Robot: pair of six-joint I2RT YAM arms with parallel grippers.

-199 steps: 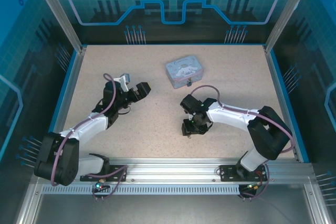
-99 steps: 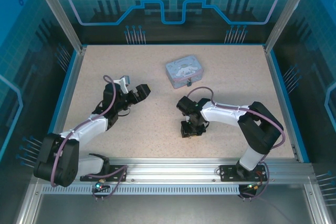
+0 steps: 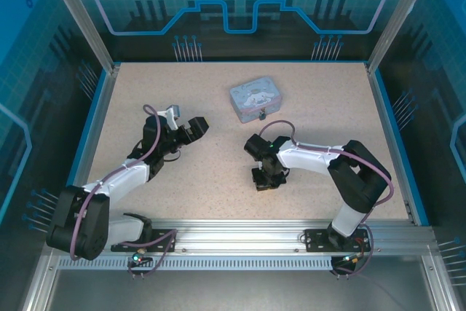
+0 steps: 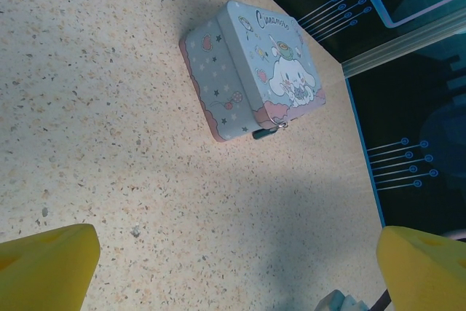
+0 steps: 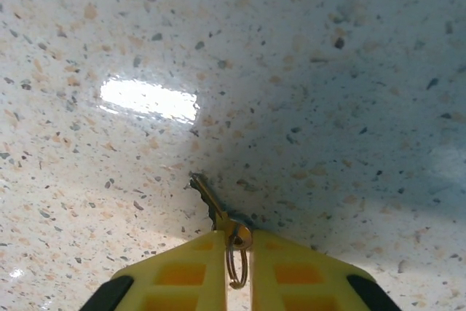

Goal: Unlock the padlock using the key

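The key (image 5: 209, 199) is thin and brownish, its blade lying on the table and its head and ring pinched between the yellow fingers of my right gripper (image 5: 237, 242), which is shut on it. From above, that gripper (image 3: 265, 179) points down at the table's middle front. The padlock (image 4: 266, 132) is a tiny dark body hanging at the front clasp of the pale blue tin (image 4: 247, 71); from above the padlock (image 3: 261, 115) sits behind the right gripper, apart from it. My left gripper (image 4: 233, 274) is open, hovering left of the tin with nothing between its fingers.
The tin (image 3: 256, 100) stands at the table's centre back. A blue rim (image 3: 98, 118) bounds the speckled table, with frame posts at the back corners. A metal rail (image 3: 240, 237) runs along the near edge.
My right gripper has closed its fingers on the key's head and dipped slightly. The left arm has not moved.
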